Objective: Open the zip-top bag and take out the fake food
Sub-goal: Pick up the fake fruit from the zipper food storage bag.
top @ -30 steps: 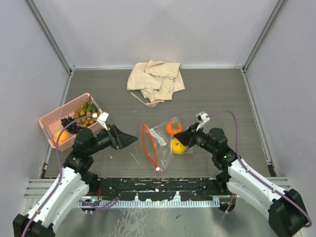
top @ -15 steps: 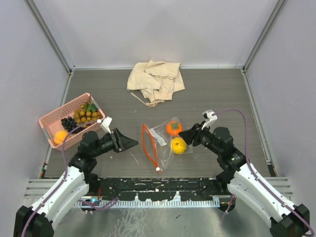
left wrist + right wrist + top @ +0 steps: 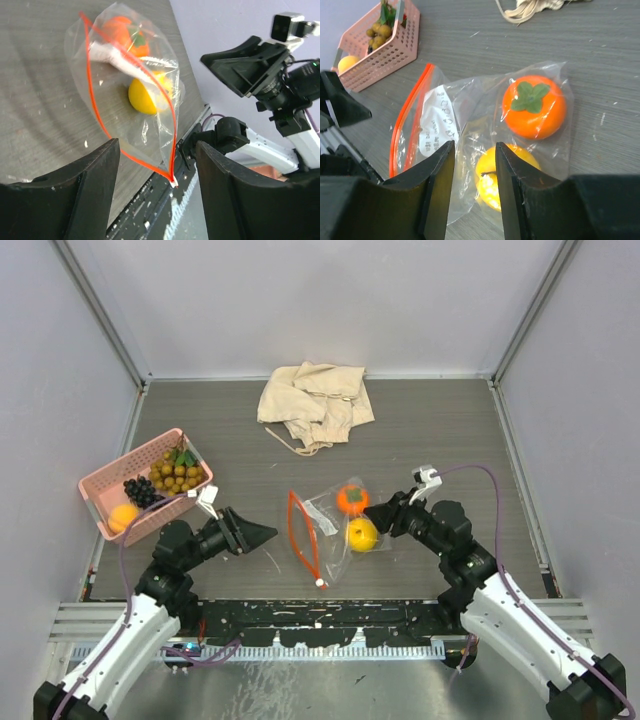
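The clear zip-top bag (image 3: 322,525) lies flat mid-table, its orange-red zip strip (image 3: 298,530) parted into a loop on the left side. Inside it lie two pieces of fake food: an orange fruit with a green leaf top (image 3: 351,499) and a yellow lemon (image 3: 361,534). My left gripper (image 3: 268,533) is open, well above the table just left of the zip strip; in its wrist view the bag (image 3: 117,115) fills the gap ahead. My right gripper (image 3: 375,512) is open at the bag's right edge, its jaws over the lemon (image 3: 485,175) beside the orange fruit (image 3: 534,106), holding nothing.
A pink mesh basket (image 3: 125,458) at the left holds a tan berry cluster (image 3: 177,473), dark grapes (image 3: 138,490) and an orange fruit (image 3: 124,517). A crumpled beige cloth (image 3: 315,400) lies at the back. Grey walls close in both sides and the rear.
The right gripper has opened and drawn back a little from the lemon. The left arm has sunk toward the near edge, its jaws still pointing at the zip strip. The bag has not moved.
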Tool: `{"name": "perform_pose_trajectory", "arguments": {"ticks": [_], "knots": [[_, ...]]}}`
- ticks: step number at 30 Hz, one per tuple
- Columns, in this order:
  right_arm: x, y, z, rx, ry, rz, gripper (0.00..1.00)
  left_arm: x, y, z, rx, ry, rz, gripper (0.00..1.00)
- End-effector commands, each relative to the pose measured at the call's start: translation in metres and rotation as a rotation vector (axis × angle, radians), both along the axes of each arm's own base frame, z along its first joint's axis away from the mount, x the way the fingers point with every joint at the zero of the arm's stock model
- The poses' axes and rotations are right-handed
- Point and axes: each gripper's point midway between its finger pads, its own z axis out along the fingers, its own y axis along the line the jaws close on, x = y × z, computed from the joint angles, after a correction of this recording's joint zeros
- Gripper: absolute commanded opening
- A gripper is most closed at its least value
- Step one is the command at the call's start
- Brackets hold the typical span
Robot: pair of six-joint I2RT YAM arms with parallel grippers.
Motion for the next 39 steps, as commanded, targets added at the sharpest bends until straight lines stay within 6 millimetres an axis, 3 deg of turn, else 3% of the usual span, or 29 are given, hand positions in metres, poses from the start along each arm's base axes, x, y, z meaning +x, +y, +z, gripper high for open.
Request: {"name": "perform_pose_trajectory", "arguments": {"ticks": [1, 3, 6, 7, 8, 11, 14, 16, 18, 21, 25, 29, 34, 39], "knots": [[0.017, -0.017, 0.026, 0.027, -0.018, -0.146, 0.44, 0.0, -0.001, -0.004, -0.089, 0.158, 0.035, 0.62], [0.015, -0.012, 0.021, 0.079, -0.009, -0.133, 0.44, 0.003, 0.0, 0.004, -0.086, 0.111, 0.043, 0.62], [0.006, 0.013, 0.036, 0.14, -0.153, 0.039, 0.43, -0.006, -0.005, 0.027, -0.006, -0.123, -0.067, 0.65], [0.003, 0.019, 0.037, 0.133, -0.187, 0.088, 0.43, -0.006, -0.006, 0.025, 0.026, -0.151, -0.082, 0.66], [0.009, 0.019, 0.042, 0.147, -0.167, 0.062, 0.43, 0.001, -0.002, 0.019, 0.04, -0.12, -0.038, 0.66], [0.02, 0.019, 0.043, 0.046, -0.115, 0.053, 0.43, 0.007, -0.006, 0.032, 0.016, -0.176, -0.041, 0.67], [0.043, 0.006, 0.03, -0.035, -0.093, -0.061, 0.43, 0.018, -0.007, 0.019, 0.038, -0.129, -0.019, 0.61], [0.06, -0.004, 0.023, -0.045, -0.073, -0.15, 0.42, 0.026, -0.013, 0.02, -0.011, -0.112, -0.017, 0.46], [0.07, -0.001, 0.018, 0.004, -0.045, -0.154, 0.42, 0.027, -0.023, 0.024, -0.051, -0.077, -0.06, 0.37], [0.082, 0.009, 0.005, 0.059, 0.026, -0.115, 0.41, 0.023, -0.041, 0.024, -0.045, -0.049, -0.122, 0.34], [0.1, 0.009, -0.01, 0.062, 0.097, -0.098, 0.4, 0.015, -0.058, 0.014, 0.037, -0.051, -0.124, 0.35], [0.112, 0.008, -0.018, 0.074, 0.138, -0.087, 0.38, 0.019, -0.061, 0.001, 0.126, -0.023, -0.076, 0.36], [0.118, 0.014, -0.028, 0.093, 0.174, -0.059, 0.33, 0.026, -0.063, -0.027, 0.199, 0.045, -0.03, 0.39], [0.117, 0.017, -0.04, 0.093, 0.207, -0.04, 0.22, 0.028, -0.072, -0.037, 0.224, 0.075, -0.049, 0.41]]}}
